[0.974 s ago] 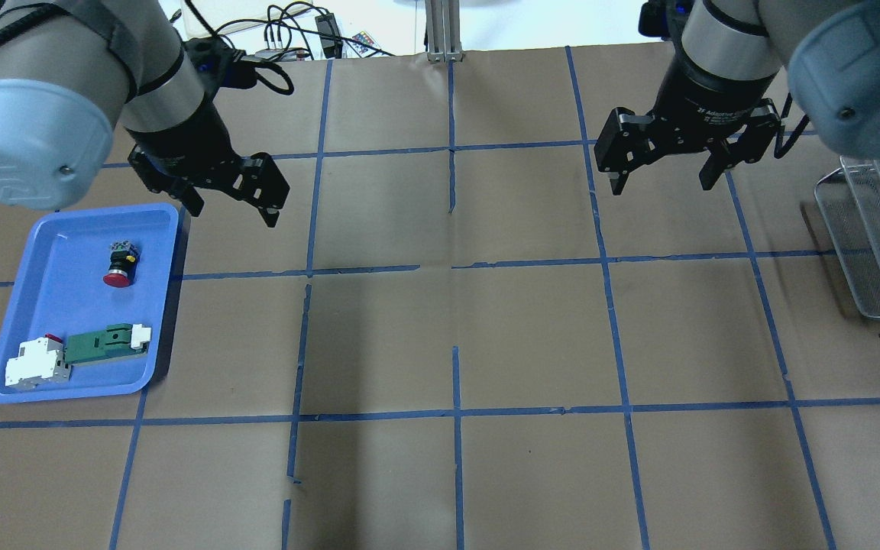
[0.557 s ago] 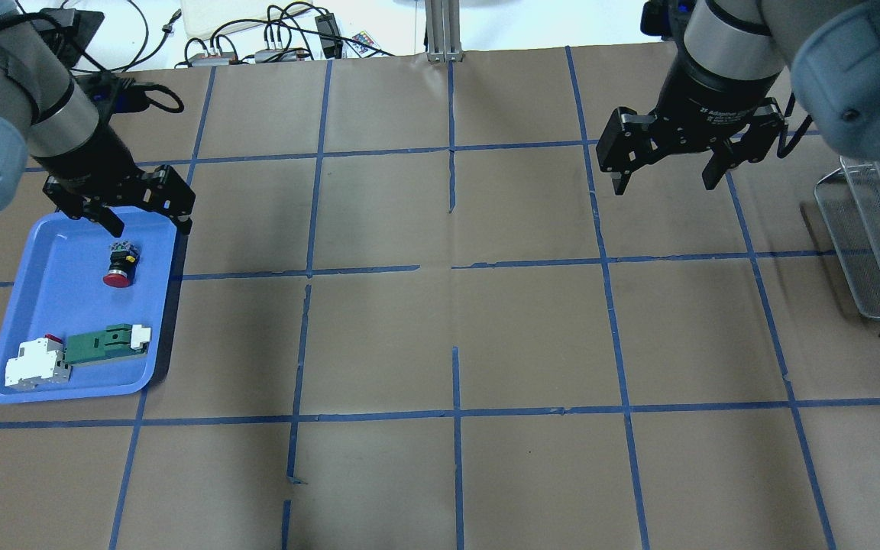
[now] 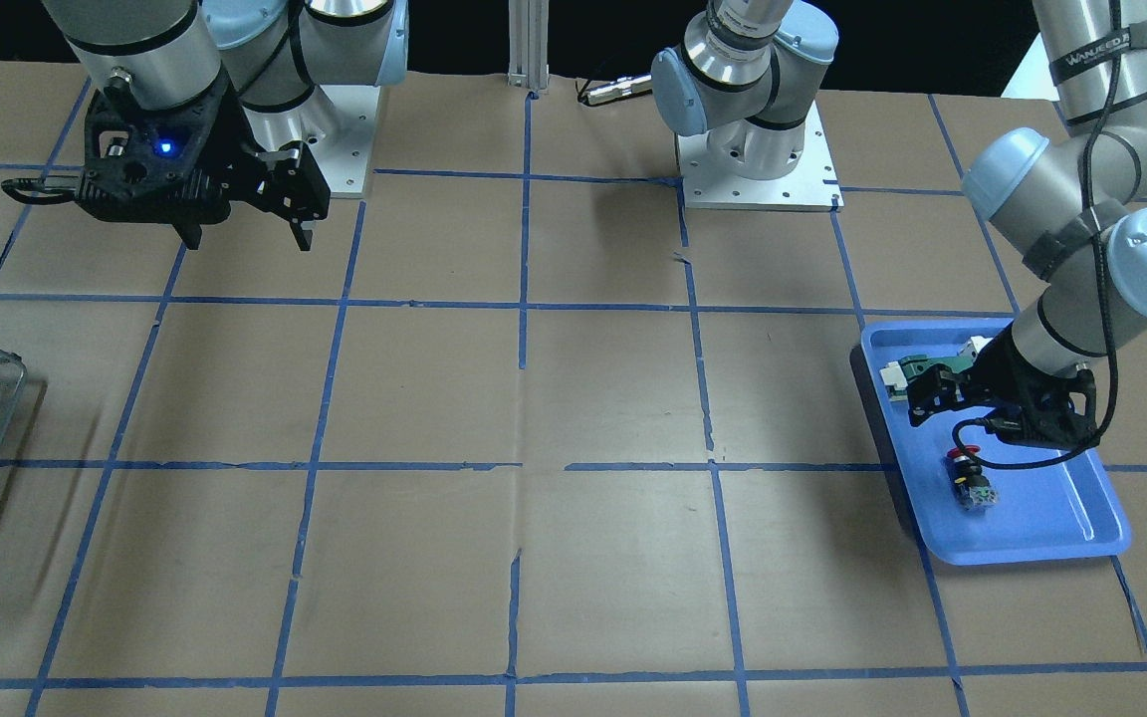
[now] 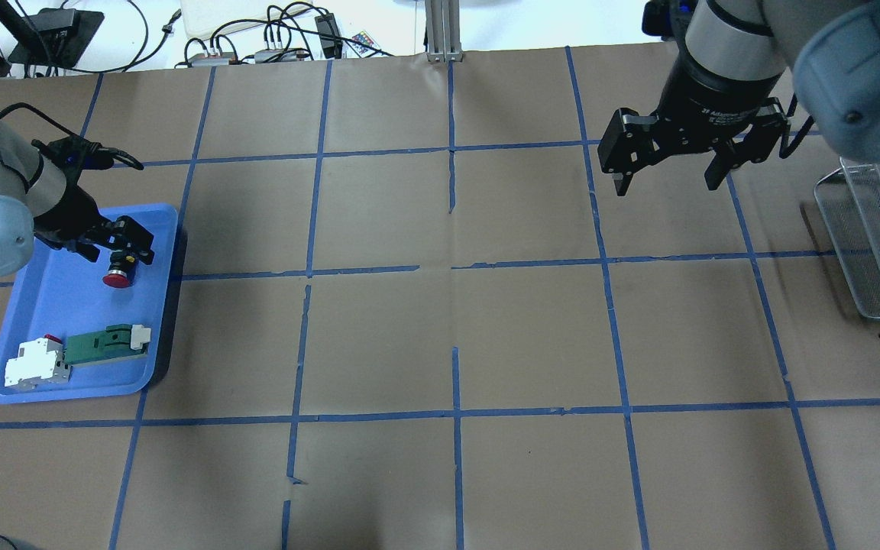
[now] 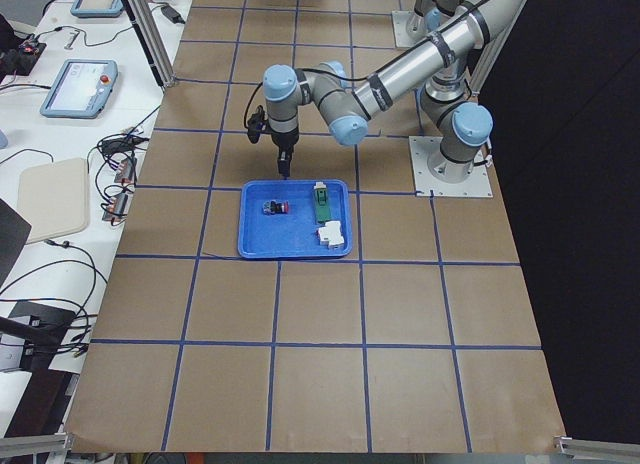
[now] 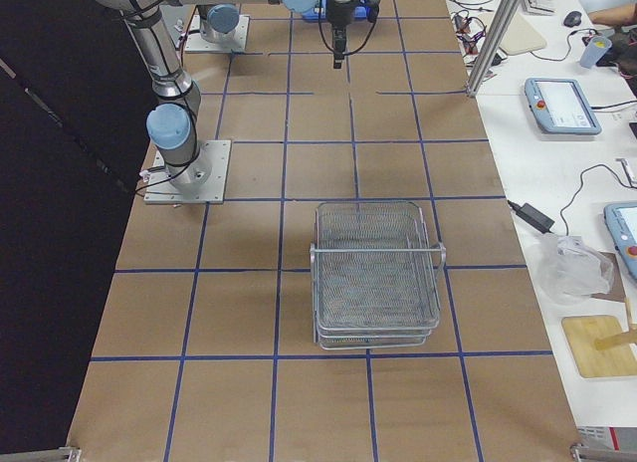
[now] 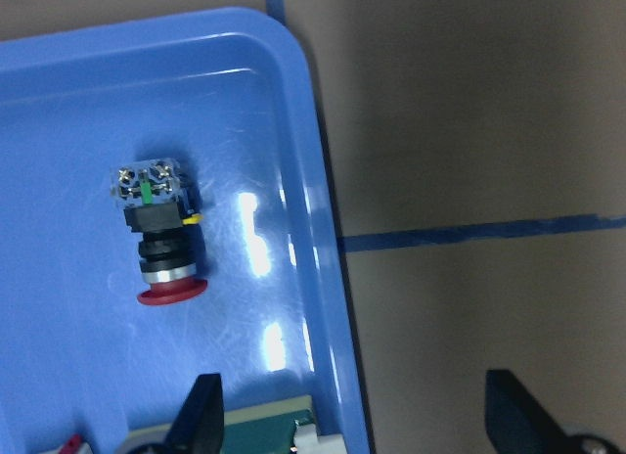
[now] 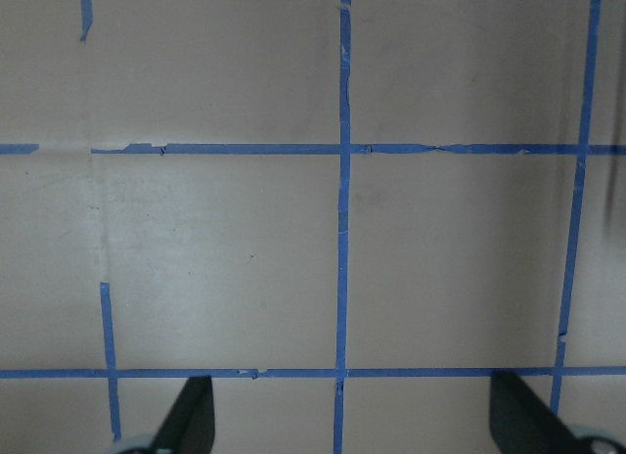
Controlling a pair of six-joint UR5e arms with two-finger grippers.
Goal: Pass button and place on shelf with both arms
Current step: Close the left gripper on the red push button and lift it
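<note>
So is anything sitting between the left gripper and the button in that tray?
Nothing visible does. The button lies on its side, alone at its end of the tray. The left gripper hangs open close above it. The green part lies at the tray's other end, well apart.

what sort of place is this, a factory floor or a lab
Most likely a robotics lab workcell, not a factory line: a left arm and right arm bolted to a table covered in brown paper with a taped blue grid, and a teach pendant and loose cables on a side bench.
</note>
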